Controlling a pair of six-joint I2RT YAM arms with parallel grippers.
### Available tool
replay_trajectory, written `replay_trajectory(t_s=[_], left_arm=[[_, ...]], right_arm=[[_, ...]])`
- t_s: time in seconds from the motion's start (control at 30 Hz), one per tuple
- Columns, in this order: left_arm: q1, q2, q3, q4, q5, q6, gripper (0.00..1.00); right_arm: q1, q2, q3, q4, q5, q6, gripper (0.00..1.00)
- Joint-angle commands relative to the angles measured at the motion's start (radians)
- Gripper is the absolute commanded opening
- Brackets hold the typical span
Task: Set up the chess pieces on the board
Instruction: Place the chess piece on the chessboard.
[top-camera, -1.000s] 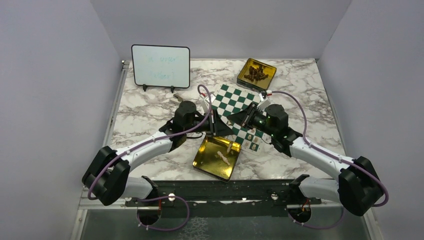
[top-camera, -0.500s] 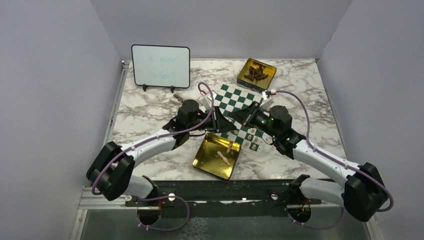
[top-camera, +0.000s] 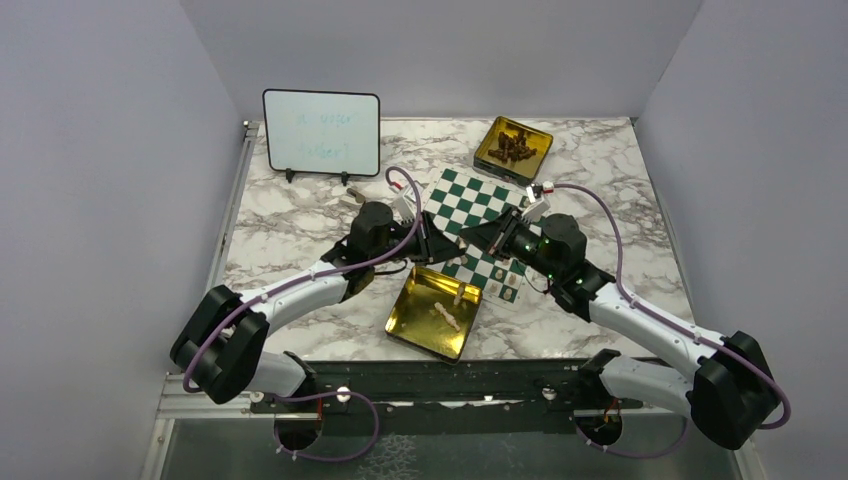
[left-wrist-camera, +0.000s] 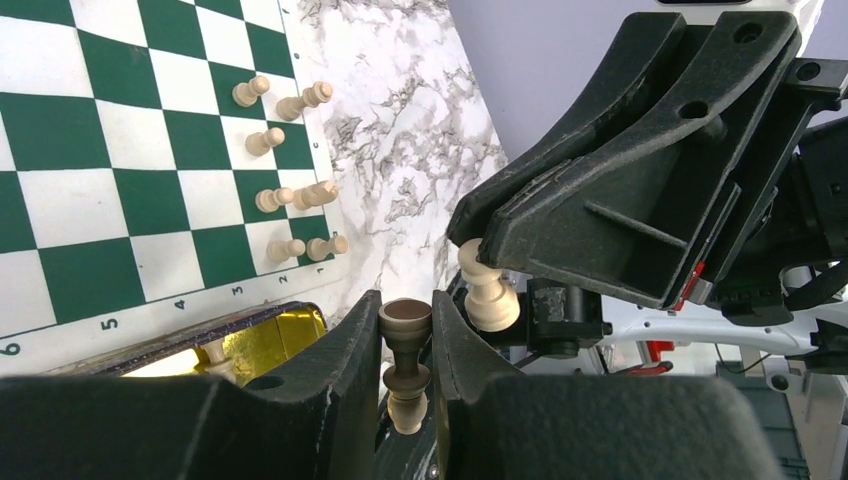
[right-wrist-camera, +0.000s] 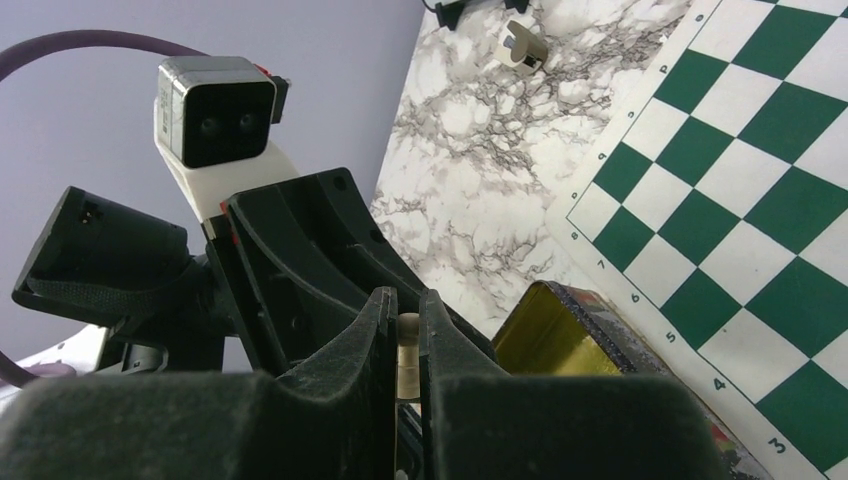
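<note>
The left gripper (left-wrist-camera: 406, 322) is clamped on the left piece (left-wrist-camera: 405, 372), small and pale, gripped across its stem with the brown felt base turned toward the wrist camera. Close beside it the right gripper (right-wrist-camera: 406, 300) is pinched tight on the right piece (left-wrist-camera: 487, 296), cream and caught right at the fingertips. I cannot tell whether the two grippers touch. In the top view both hang over the near edge of the board (top-camera: 478, 203), just beyond the near tin (top-camera: 410, 318).

I judge these pieces to be very light and rigid, turned smooth, so a round stem can roll or twist between flat pads. The narrow waist under the head looks like the place to hold — the collar keeps it from sliding through. They are tall for their bases, so I expect them to topple at a nudge. The felt should help once one is set down square and upright.

Out on the board, a cluster of placed pieces (left-wrist-camera: 290, 195) fills the two edge rows by the corner, packed close — little room for fingers. More pale pieces (top-camera: 446, 314) lie loose in the near tin. The board looks thin and mat-like, so it may shift if dragged.
</note>
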Motion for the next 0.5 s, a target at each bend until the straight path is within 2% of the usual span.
replay_trajectory(t_s=[0.0, 0.13, 0.3, 0.47], left_arm=[[0.003, -0.011, 0.004, 0.012, 0.004, 0.022, 0.21], [0.004, -0.008, -0.005, -0.002, 0.020, 0.014, 0.21], [0.004, -0.025, -0.001, -0.237, -0.050, 0.114, 0.21], [0.007, -0.083, -0.074, -0.187, -0.020, 0.099, 0.21]], right_arm=[[0.008, -0.009, 0.019, -0.033, 0.041, -0.045, 0.11], [0.008, 0.002, 0.031, -0.052, 0.052, -0.053, 0.10], [0.008, -0.032, 0.020, -0.116, 0.100, -0.112, 0.10], [0.008, -0.043, 0.014, -0.181, 0.091, -0.169, 0.10]])
